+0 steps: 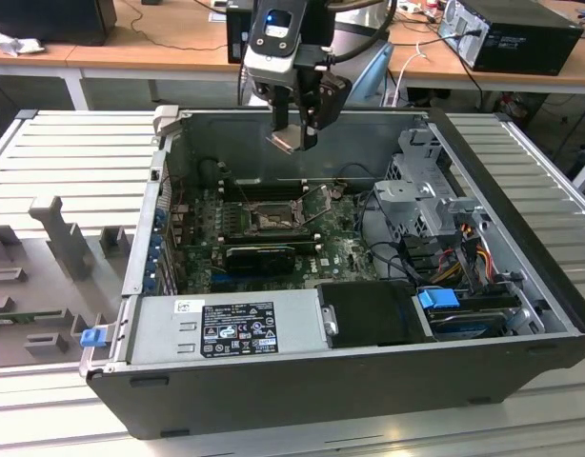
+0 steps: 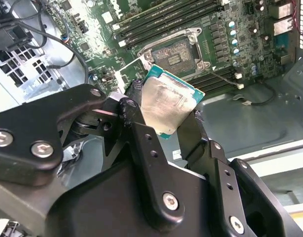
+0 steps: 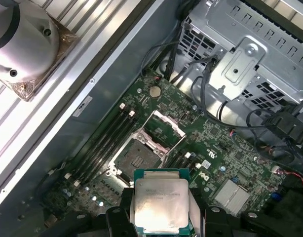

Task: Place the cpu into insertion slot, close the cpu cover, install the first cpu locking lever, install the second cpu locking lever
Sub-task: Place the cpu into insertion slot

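Observation:
My gripper hangs over the open computer case, shut on the cpu, a flat square chip with a pale silver top. Both wrist views show the cpu pinched by its edges between the black fingers. Below it on the green motherboard lies the insertion slot, open and with nothing in it. The cpu cover stands swung up beside the slot. A thin locking lever sticks out next to the socket. The chip is well above the slot, not touching it.
Long black memory slots flank the socket. A metal drive cage with cables fills the exterior view's right. The power supply sits at the case front, and a black card lies between it and the socket.

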You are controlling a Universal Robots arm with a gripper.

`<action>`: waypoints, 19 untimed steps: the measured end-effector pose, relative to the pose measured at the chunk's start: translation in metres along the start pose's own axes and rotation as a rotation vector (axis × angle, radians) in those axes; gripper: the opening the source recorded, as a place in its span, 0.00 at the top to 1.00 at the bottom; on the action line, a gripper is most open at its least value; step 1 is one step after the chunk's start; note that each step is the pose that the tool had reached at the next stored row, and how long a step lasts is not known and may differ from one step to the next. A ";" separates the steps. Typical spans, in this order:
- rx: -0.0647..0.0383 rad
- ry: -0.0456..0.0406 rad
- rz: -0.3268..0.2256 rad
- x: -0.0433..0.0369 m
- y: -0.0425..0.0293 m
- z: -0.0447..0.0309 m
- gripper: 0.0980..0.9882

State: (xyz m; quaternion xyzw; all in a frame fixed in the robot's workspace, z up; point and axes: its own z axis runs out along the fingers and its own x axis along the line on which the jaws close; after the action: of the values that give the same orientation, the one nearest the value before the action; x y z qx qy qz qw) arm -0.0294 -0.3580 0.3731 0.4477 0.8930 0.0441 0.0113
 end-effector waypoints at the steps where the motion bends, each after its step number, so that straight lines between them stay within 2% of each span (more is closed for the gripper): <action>1: 0.000 -0.0008 0.009 0.0000 0.0000 0.0000 0.52; 19: -0.003 -0.0128 0.143 0.0000 -0.0001 0.0007 0.52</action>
State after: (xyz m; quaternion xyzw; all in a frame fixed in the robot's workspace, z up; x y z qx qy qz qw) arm -0.0294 -0.3580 0.3724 0.5107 0.8585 0.0432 0.0145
